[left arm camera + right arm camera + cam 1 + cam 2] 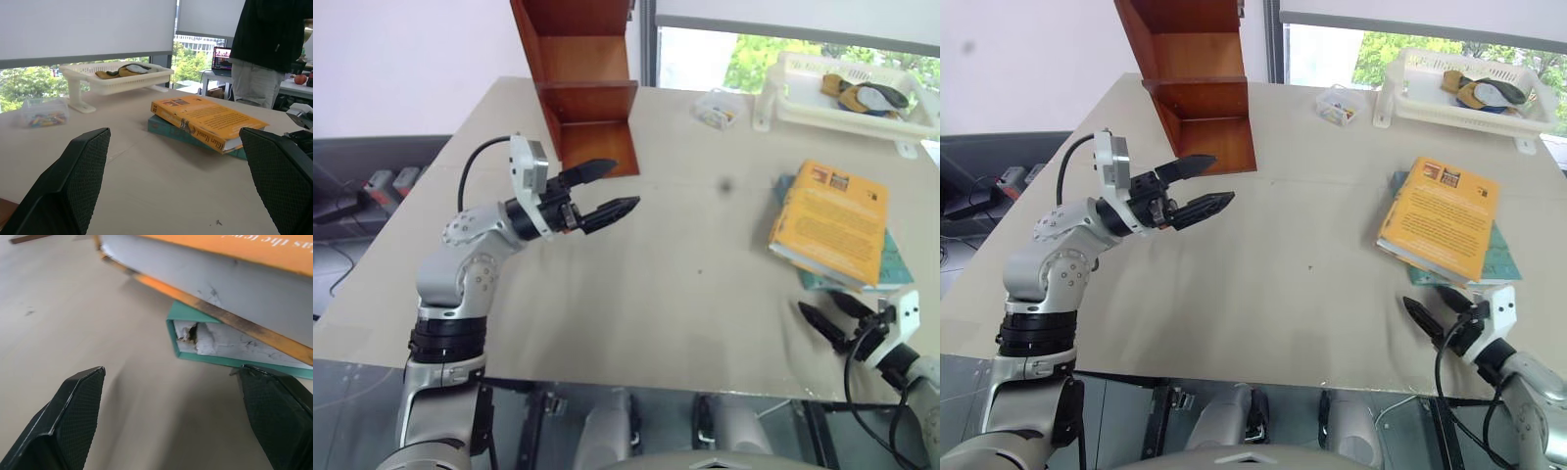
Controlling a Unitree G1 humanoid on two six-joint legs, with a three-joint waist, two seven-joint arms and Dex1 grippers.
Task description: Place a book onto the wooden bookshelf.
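The right claw [835,319] sits at the near bench edge, jaws spread wide and empty, aimed at the near corner of the book stack; the right wrist view shows page edges just ahead between its fingers [73,418].

Left to right across the bench [685,284]:

- The left claw [607,191] hovers above the bench, jaws fully open, gripping nothing, just in front of the shelf's lowest compartment.
- The shelf [587,88] stands at the far left of the bench; the compartments in view are open, and none holds the book.
- A small clear box [718,108] lies near the far edge.
- A white tray [783,98] stands at the far right.
- The book [830,220] lies flat on the right side, resting on a teal book [893,262], well apart from the shelf.

Task status: early stage. No grasp is made and the book is not lifted. Remaining, by judgement: close the right claw on the book, lift it clear of the teal book, carry it across to the shelf, and set it in a compartment.
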